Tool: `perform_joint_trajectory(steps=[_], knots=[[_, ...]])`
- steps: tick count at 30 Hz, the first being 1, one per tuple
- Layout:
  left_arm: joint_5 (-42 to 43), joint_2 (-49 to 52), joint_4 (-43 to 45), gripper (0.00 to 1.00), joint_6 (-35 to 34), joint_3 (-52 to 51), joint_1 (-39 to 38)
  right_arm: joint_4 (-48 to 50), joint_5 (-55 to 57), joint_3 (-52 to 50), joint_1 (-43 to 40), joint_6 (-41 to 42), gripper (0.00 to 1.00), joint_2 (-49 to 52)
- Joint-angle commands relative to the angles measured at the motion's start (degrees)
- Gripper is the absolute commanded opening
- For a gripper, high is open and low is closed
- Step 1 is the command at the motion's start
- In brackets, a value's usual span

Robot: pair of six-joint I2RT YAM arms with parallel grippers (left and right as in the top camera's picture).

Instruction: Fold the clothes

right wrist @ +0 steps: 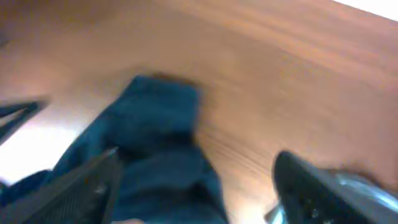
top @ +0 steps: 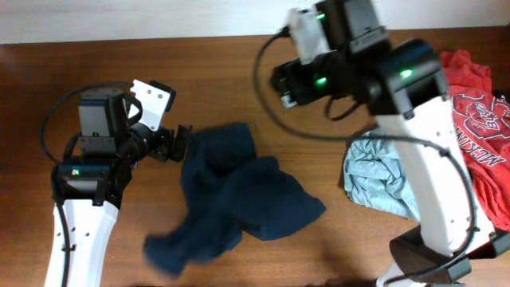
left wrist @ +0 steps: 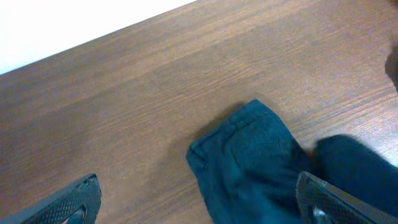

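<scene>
Clothes (top: 239,199) lie crumpled on the desk (top: 96,64), with one end just beside the left gripper (top: 183,143). That gripper is held well above the desk, jaws spread wide with nothing between them. The right gripper (right wrist: 198,155) is raised clear of the cloth on the side away from the left gripper, jaws also apart and empty; its view is blurred. Orientation: the heap has no clean outline. Its long axis is judged to run from the hemmed end by the left gripper, which points at the desk's far edge, down to a loose tail at the near side. A second lobe bulges away from the left gripper. Risks: the layers overlap, so a pinch may catch one ply or several and drag the fold askew. A grab at mid-heap rather than at a corner would bunch it further. The tail may slide toward the near edge.
</scene>
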Motion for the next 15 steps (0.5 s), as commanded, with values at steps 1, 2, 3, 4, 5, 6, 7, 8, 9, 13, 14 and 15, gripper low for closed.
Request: perform_joint_trajectory(steps=[1,2,3,4,5,6,7,8,9,13,14,15], knots=[[-3.4,0.1,-0.5,1.0,0.5,0.8,0.2,-1.7,4.0,-0.4,-7.0,2.6,0.78,-0.1],[-4.0,0.1,-0.6,1.0,0.5,0.8,0.2,-2.4,2.7,-0.9,-8.5,2.6,0.77,-0.1],[-4.7,0.2,-0.6,1.0,0.5,0.8,0.2,-3.5,1.3,-2.2,-10.5,2.6,0.77,0.0],[-5.1,0.1,-0.6,1.0,0.5,0.8,0.2,-4.2,1.2,-3.4,-11.6,2.6,0.77,0.0],[-5.5,0.1,-0.6,1.0,0.5,0.8,0.2,-4.7,1.2,-4.5,-12.5,2.6,0.77,0.0],[-5.5,0.1,-0.6,1.0,0.5,0.8,0.2,-5.2,1.2,-7.2,-13.7,3.0,0.77,0.0],[-5.5,0.1,-0.6,1.0,0.5,0.8,0.2,-5.4,1.1,-10.1,-14.6,3.8,0.76,0.0],[-5.5,0.1,-0.6,1.0,0.5,0.8,0.2,-5.1,1.1,-13.6,-15.5,4.1,0.74,0.0],[-5.5,0.1,-0.6,1.0,0.5,0.8,0.2,-4.2,1.1,-17.4,-16.0,4.4,0.71,0.0],[-5.5,0.1,-0.6,1.0,0.5,0.8,0.2,3.0,0.9,-32.8,-16.5,9.6,0.57,0.0],[-5.5,0.1,-0.6,1.0,0.5,0.8,0.2,5.1,0.9,-36.2,-16.5,10.7,0.46,0.0],[-5.5,0.1,-0.6,1.0,0.5,0.8,0.2,7.9,1.0,-40.7,-16.6,12.2,0.34,0.0]])
